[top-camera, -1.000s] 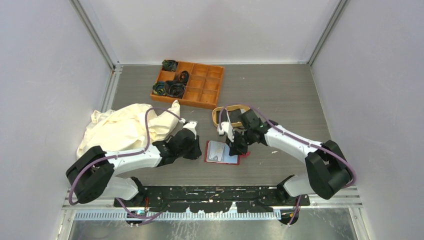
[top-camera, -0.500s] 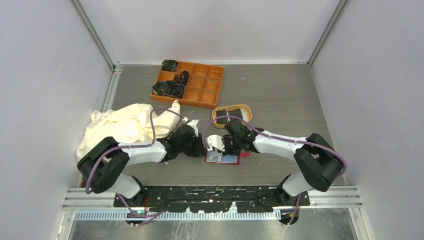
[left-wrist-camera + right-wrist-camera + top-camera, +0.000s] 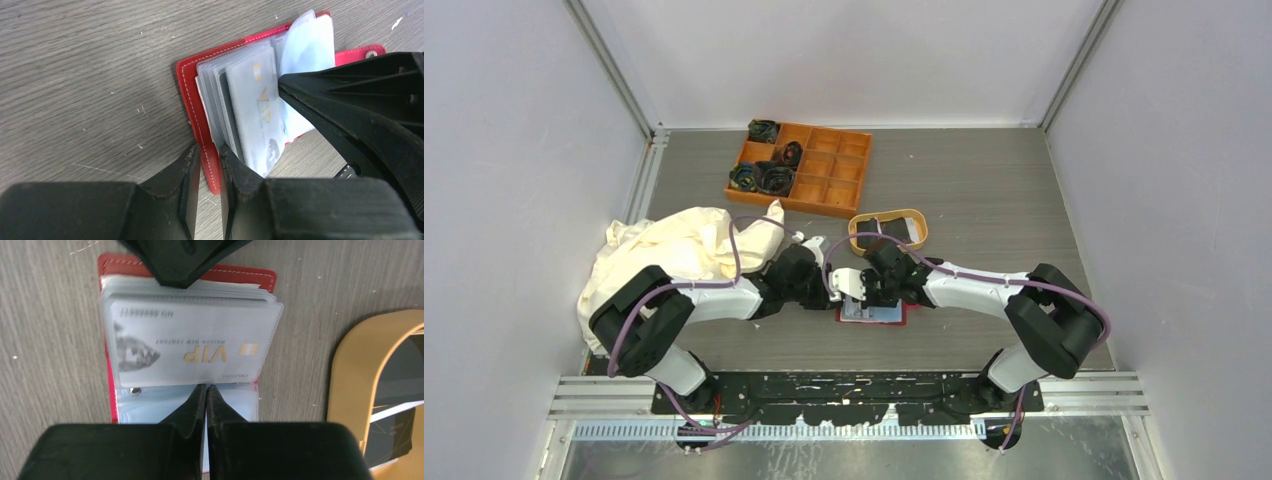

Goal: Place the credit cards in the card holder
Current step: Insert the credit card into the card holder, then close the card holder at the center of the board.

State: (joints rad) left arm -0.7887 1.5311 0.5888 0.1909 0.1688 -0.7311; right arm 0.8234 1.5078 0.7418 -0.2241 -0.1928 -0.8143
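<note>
grey wood-grain table [image 3: 984, 190] under red card holder [image 3: 205, 100]; white walls [image 3: 844, 60] around

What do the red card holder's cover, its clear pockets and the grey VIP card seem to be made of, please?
Red cover: leather or imitation, matte, white stitching. Clear pockets: thin glossy plastic, card visible through. Grey VIP card: likely plastic, gold print.

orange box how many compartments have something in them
4: far left corner of the orange box, middle row second from left, near row's two leftmost. The rest look empty.
</note>
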